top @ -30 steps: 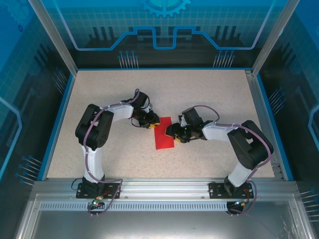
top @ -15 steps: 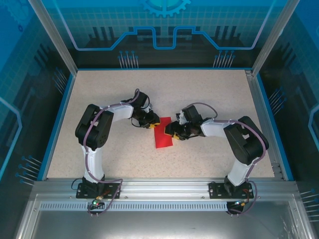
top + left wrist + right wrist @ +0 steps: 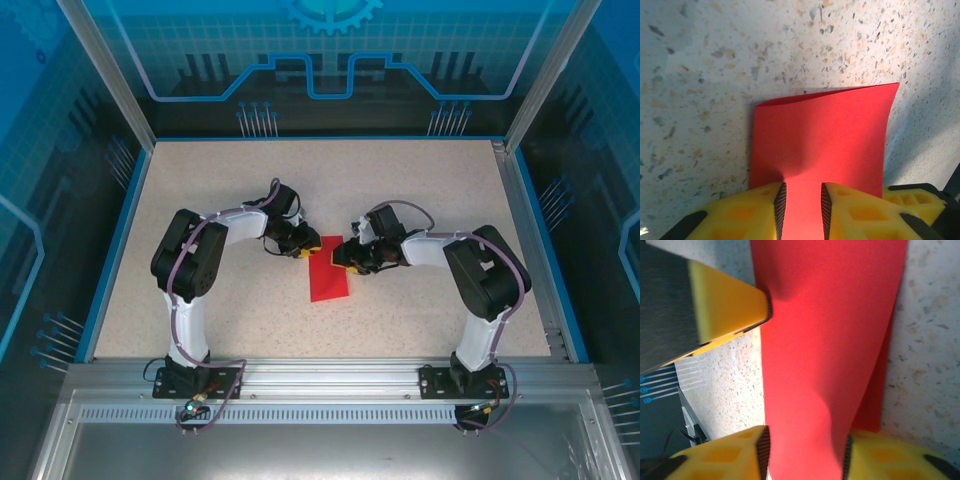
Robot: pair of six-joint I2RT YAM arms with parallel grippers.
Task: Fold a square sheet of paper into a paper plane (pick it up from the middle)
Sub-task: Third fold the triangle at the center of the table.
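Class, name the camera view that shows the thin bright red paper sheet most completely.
Top external: the thin bright red paper sheet lies on the speckled table, all but parts of its sides visible. The left wrist view shows one end with a lifted edge; the right wrist view, a cropped close-up.

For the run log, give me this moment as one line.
object: folded bright red paper sheet, lying on speckled table | left pincer: open, at paper | right pincer: open, at paper
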